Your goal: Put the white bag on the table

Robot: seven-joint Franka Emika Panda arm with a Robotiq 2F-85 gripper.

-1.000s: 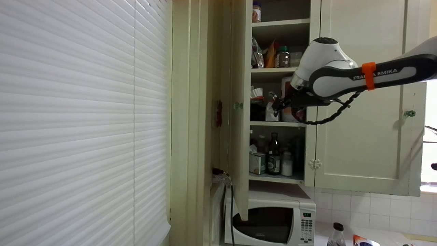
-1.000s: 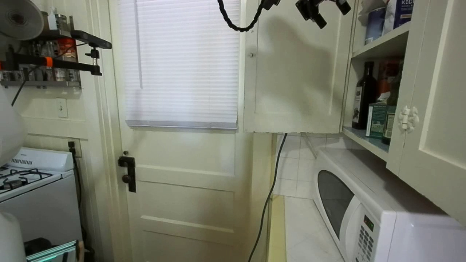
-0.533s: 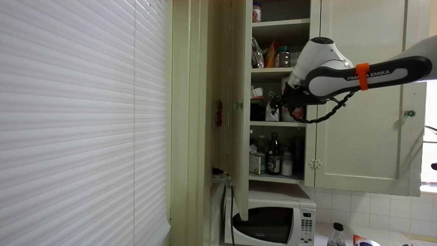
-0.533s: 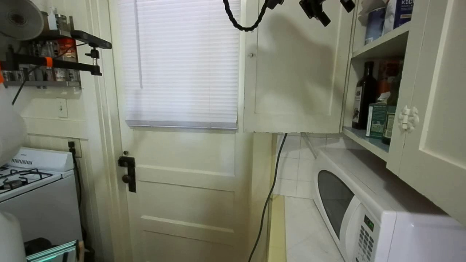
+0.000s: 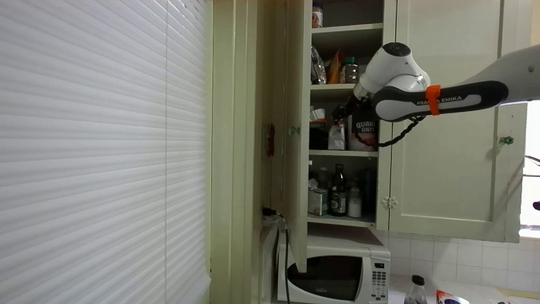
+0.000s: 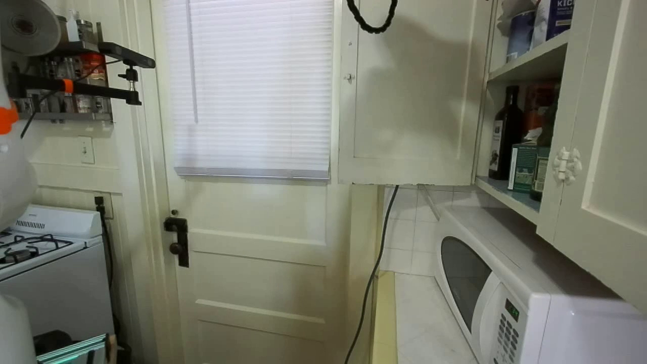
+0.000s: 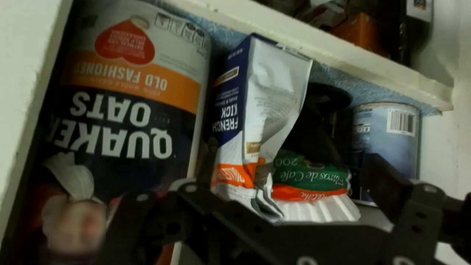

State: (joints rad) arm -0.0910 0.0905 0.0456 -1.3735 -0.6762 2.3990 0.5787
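Note:
The white bag (image 5: 336, 138) stands upright on a cabinet shelf. In the wrist view, which is upside down, it is a white packet (image 7: 276, 92) with a navy blue "French Kick" side and a folded top. Its navy blue and white side also shows in an exterior view (image 6: 542, 23). My gripper (image 5: 338, 115) is at the bag's top in that exterior view. In the wrist view the gripper (image 7: 294, 156) is open, with the bag's top between the fingers, nearer the left one. I cannot tell how deep the fingers reach. The gripper is out of the frame in an exterior view.
A Quaker Oats canister (image 7: 125, 110) stands beside the bag. A coffee-filter pack (image 7: 312, 176) and a blue can (image 7: 386, 136) are on its other side. The open cabinet door (image 5: 297, 169) stands at the shelf's edge. A microwave (image 5: 333, 270) sits below.
In an exterior view the gripper has moved up, from in front of the bag to its top, and the arm has shifted left. In an exterior view the gripper has risen out of frame.

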